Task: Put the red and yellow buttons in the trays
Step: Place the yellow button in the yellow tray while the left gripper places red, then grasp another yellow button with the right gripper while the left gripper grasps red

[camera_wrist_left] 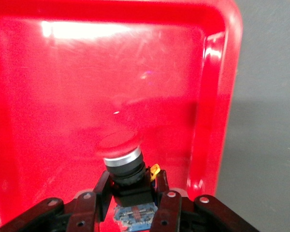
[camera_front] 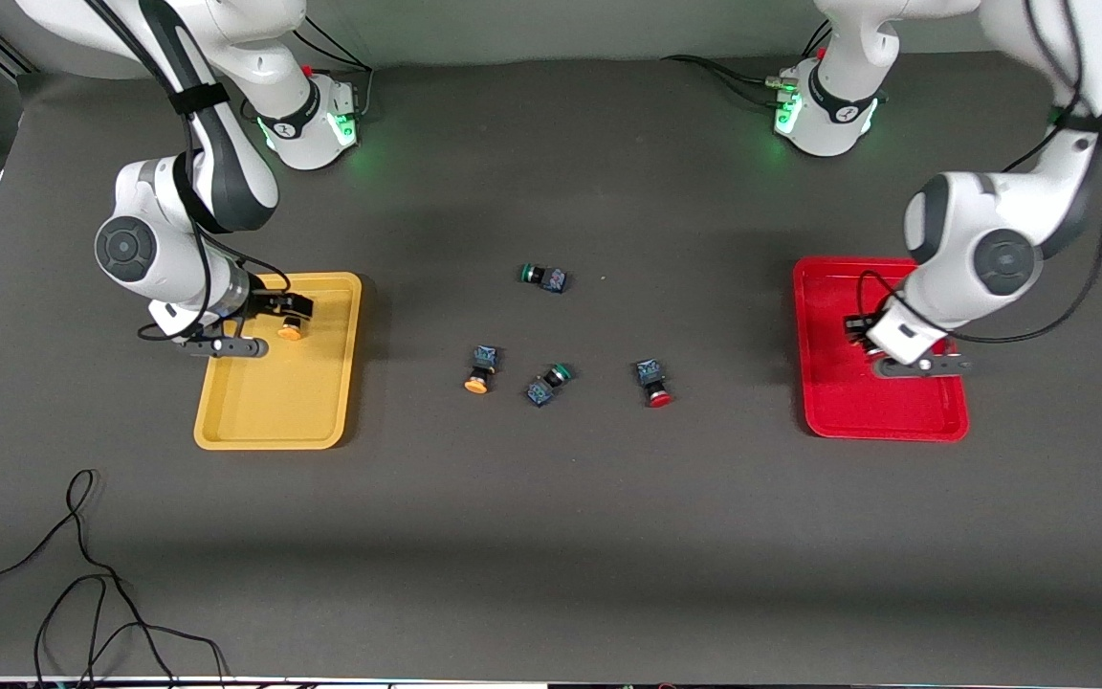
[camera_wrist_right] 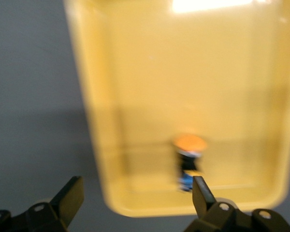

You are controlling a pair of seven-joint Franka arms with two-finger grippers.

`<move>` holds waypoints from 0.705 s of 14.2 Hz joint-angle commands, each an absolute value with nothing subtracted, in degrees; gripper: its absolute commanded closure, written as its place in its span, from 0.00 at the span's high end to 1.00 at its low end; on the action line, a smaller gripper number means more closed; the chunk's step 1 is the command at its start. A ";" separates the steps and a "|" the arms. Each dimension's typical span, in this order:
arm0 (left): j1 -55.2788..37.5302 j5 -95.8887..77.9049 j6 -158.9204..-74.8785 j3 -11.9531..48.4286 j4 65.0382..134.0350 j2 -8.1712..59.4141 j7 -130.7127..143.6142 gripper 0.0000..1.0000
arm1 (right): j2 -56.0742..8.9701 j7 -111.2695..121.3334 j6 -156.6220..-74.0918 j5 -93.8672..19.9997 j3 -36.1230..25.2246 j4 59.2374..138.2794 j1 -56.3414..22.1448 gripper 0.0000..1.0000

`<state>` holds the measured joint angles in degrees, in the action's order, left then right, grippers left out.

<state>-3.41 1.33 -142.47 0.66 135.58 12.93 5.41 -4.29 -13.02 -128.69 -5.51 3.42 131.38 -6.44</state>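
Nearest front camera, mid-table [camera_front: 551,536]: red button [camera_front: 654,383], green-capped switch [camera_front: 547,384], orange-yellow button [camera_front: 480,369] in loose row. Farther back, second green-capped switch [camera_front: 543,277] alone. Left claw [camera_wrist_left: 131,205] over red tray [camera_front: 824,402], jaws clamped on red-capped button [camera_wrist_left: 124,169]. Right claw [camera_wrist_right: 135,200] over edge of yellow tray [camera_front: 264,411], jaws spread wide, holding nothing; orange-capped button [camera_wrist_right: 188,162] lies in tray.
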 commanded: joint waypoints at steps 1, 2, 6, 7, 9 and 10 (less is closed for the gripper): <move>-3.69 2.55 -147.82 0.62 136.49 16.60 3.87 0.26 | -15.60 -23.33 -128.06 -9.66 10.34 116.33 -7.21 1.00; -3.60 2.81 -147.40 0.62 136.32 16.44 3.43 0.81 | -19.47 -29.21 -128.23 -9.41 13.16 111.23 -7.56 1.00; -3.52 2.81 -135.04 0.70 131.59 12.41 1.94 1.00 | -31.09 -46.28 -130.24 -4.06 16.00 100.90 -12.47 1.00; -3.60 2.81 -130.48 0.79 129.40 10.91 1.93 1.00 | -32.59 -48.84 -132.34 -2.74 16.00 101.16 -13.35 1.00; -3.95 2.46 -121.68 1.05 124.04 9.15 2.20 1.00 | -35.06 -52.71 -134.55 -2.29 16.00 101.25 -15.29 1.00; -4.22 1.94 -117.90 1.32 121.06 8.97 3.07 1.00 | -36.11 -54.56 -135.69 -2.29 16.00 101.25 -15.73 1.00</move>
<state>-3.44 1.95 -125.29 1.05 125.74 10.83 2.67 -33.64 -49.79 -134.60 -3.52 16.03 103.29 -14.61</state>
